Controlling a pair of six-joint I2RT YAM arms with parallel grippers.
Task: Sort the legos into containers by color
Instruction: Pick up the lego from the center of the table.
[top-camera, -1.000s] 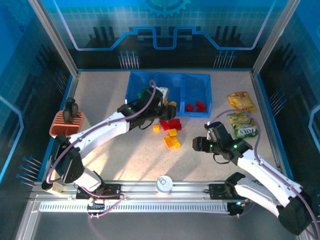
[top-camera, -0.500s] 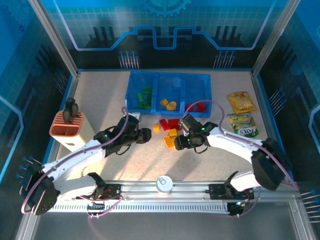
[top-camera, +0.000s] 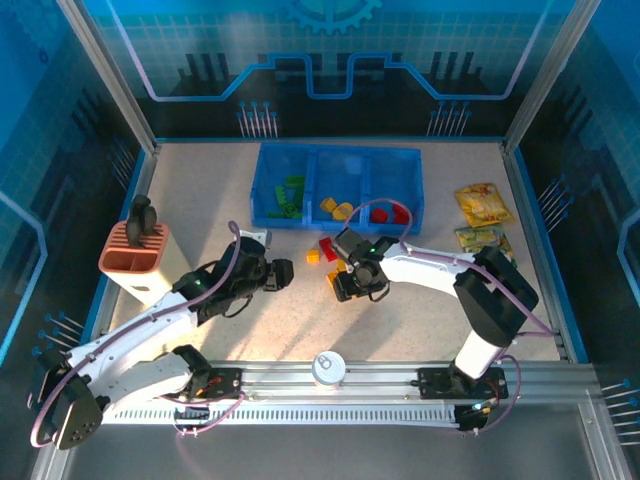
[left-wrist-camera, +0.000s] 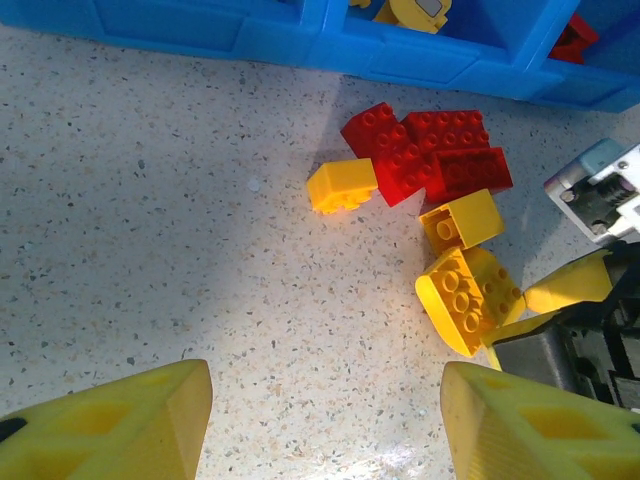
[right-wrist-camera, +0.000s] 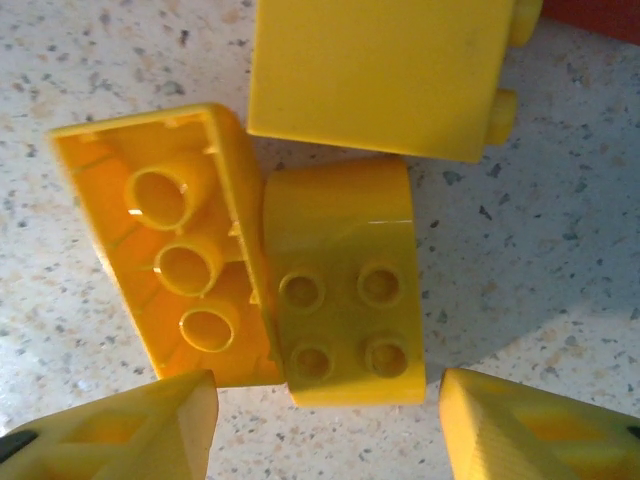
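Holds right jaws open over yellow legos on worktop, just short of tray. Finds curved brick dead ahead between fingertips, long axis along approach. Holds left jaws open too, farther off, leftward.

Salmon holder left; snack packets right.

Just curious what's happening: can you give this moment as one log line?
left gripper open, empty | right gripper open around yellow bricks | red bricks on table
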